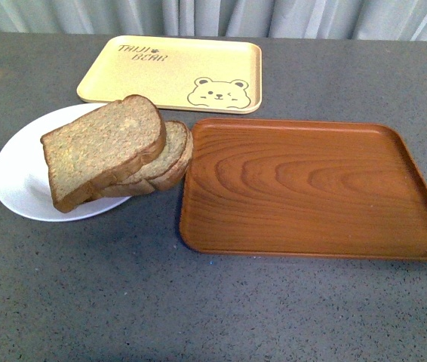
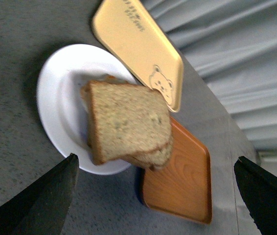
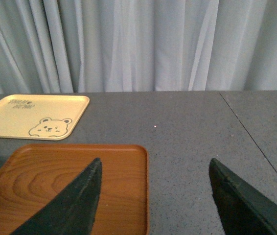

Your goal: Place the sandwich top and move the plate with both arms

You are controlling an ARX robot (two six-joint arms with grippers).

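The sandwich top (image 1: 104,147), a thick squarish speckled brown slice, lies tilted on a smaller domed slice (image 1: 170,157) on the white plate (image 1: 21,170) at the left. The stack overhangs the plate's right rim, next to the wood-grain tray. In the left wrist view the sandwich top (image 2: 128,120) and plate (image 2: 57,103) show beyond my open, empty left gripper (image 2: 155,169), which is apart from them. My right gripper (image 3: 155,164) is open and empty over the table beside the wood tray's corner. Neither gripper shows in the front view.
A brown wood-grain tray (image 1: 311,188) lies right of the plate; it also shows in the left wrist view (image 2: 182,181) and the right wrist view (image 3: 55,176). A yellow bear tray (image 1: 172,73) lies behind. Grey curtains hang along the table's far edge.
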